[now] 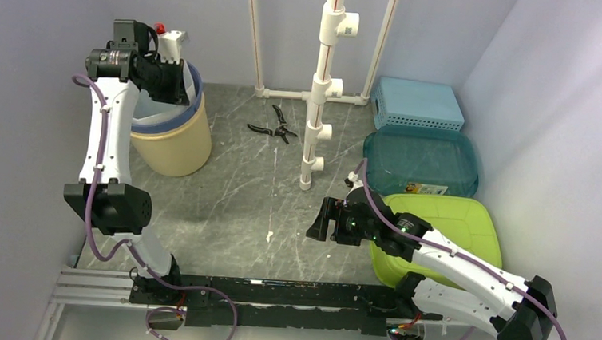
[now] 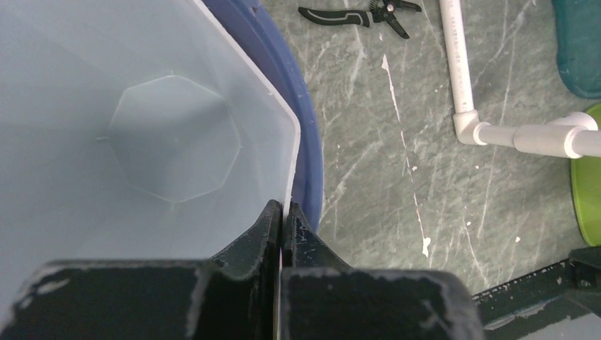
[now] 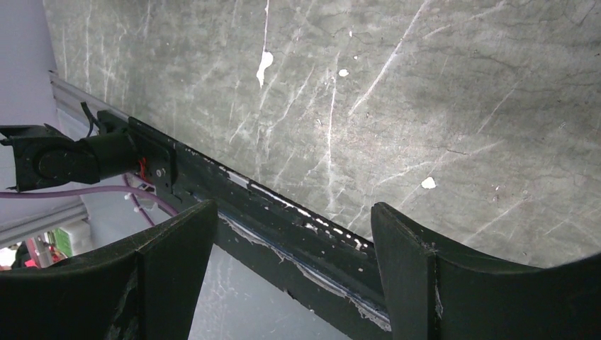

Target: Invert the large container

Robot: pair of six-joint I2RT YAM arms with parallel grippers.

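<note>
tabletop point(image 1: 263, 207), large container point(image 2: 142, 106) upright, mouth up

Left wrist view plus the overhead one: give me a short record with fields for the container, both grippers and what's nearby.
container: translucent white container, opening up, nested in a tan bucket with a blue rim
left gripper: shut on the white container's rim
right gripper: open, holding nothing, over the table
nearby: pliers on the table, right of the bucket
task state: container not yet turned over
</note>
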